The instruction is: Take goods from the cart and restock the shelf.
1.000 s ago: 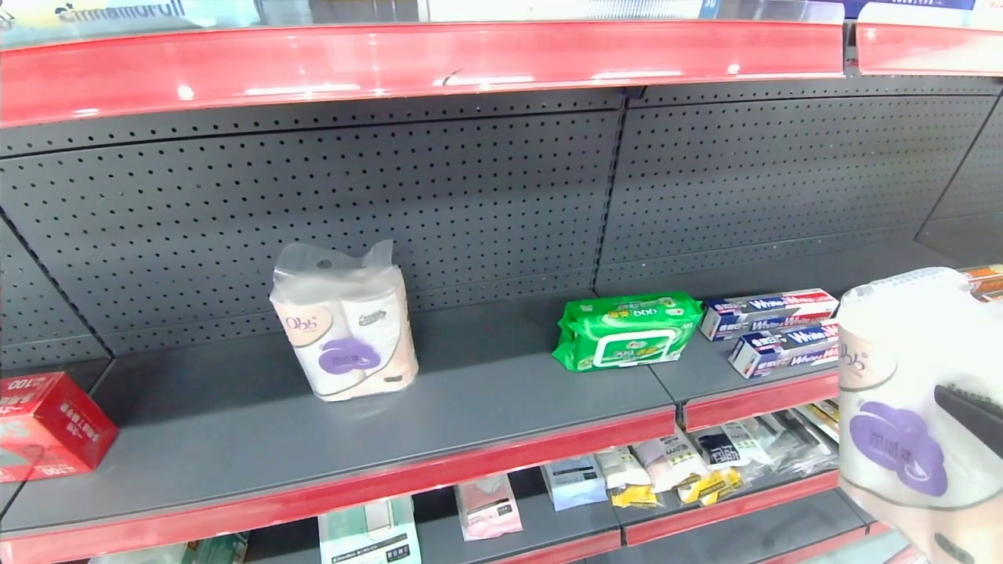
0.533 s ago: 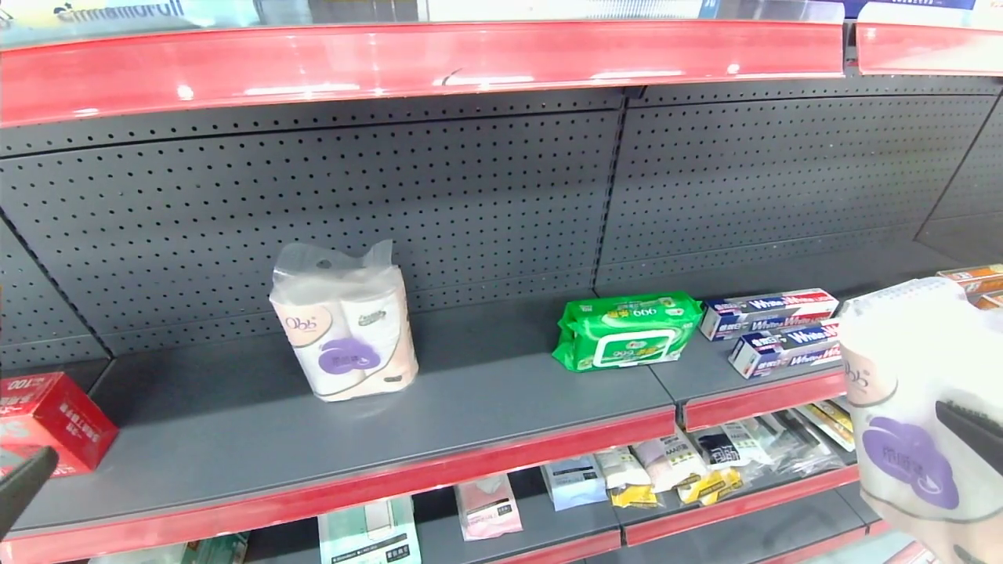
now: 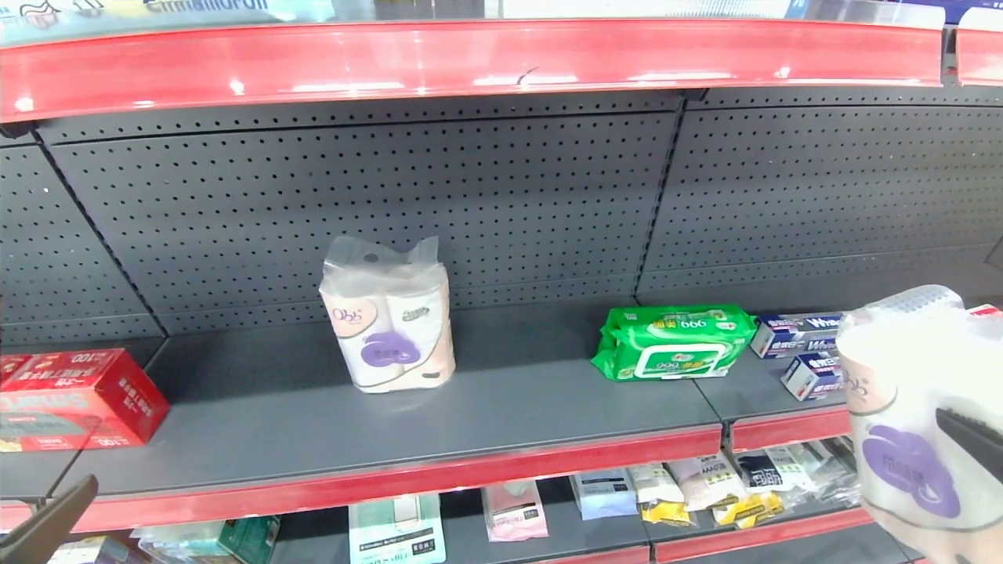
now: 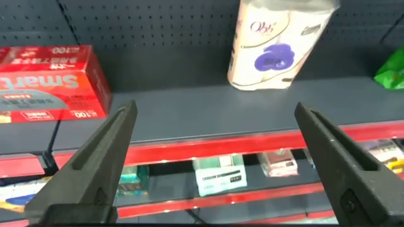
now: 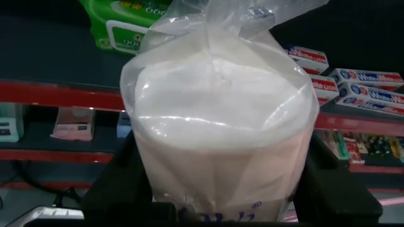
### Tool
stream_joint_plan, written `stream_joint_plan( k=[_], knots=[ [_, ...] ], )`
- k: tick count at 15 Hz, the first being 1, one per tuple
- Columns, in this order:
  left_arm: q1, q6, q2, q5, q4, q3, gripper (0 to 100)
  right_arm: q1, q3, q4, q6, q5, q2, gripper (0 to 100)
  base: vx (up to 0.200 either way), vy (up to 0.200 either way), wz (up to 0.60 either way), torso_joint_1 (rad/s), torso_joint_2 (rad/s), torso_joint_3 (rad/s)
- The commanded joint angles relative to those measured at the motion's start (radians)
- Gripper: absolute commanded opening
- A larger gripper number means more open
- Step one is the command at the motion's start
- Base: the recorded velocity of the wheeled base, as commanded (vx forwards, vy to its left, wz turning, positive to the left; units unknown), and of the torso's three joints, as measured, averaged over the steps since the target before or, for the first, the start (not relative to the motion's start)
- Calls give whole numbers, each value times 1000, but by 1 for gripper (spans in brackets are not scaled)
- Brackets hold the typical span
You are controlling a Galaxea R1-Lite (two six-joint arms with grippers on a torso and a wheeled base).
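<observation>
A toilet paper pack (image 3: 388,325) in clear wrap stands upright on the grey middle shelf (image 3: 501,407); it also shows in the left wrist view (image 4: 281,41). A second, matching toilet paper pack (image 3: 913,423) hangs in front of the shelf at the lower right. My right gripper (image 5: 227,189) is shut on it, one dark finger (image 3: 972,439) lying across its side. My left gripper (image 4: 214,110) is open with nothing between its fingers, low at the left in front of the shelf's red edge; one fingertip (image 3: 51,517) shows there.
A red box (image 3: 70,395) lies at the shelf's left end. A green wipes pack (image 3: 674,341) and toothpaste boxes (image 3: 807,345) lie at the right. Bare shelf lies on both sides of the standing pack. A lower shelf (image 3: 548,540) holds several small packets. A red-edged shelf (image 3: 470,55) overhangs.
The head camera has turned left, so the shelf goods sit farther right in the picture. The left fingertip has come into the bottom-left corner. The held pack sits slightly lower than a second ago.
</observation>
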Motion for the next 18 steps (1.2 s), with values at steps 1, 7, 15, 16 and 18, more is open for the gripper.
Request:
stream_joint_plan(
  k=[1, 7, 15, 16, 18],
  knots=[
    [1, -1, 48, 0, -4, -9, 100, -10, 2, -4, 6, 4, -6, 0, 0, 0, 0, 0, 0, 0],
    [4, 41, 487, -126, -229, -73, 100, -15, 1, -2, 24, 1, -32, 0, 0, 0, 0, 0, 0, 0],
    [176, 401, 1212, -591, -665, -274, 100, -82, 4, 9, 10, -2, -26, 0, 0, 0, 0, 0, 0, 0],
    [163, 435, 1261, -637, -663, -316, 100, -82, 5, 9, 3, -2, -23, 0, 0, 0, 0, 0, 0, 0],
    [140, 455, 1318, -720, -654, -377, 100, -84, 8, 7, -20, -4, -15, 0, 0, 0, 0, 0, 0, 0]
  ],
)
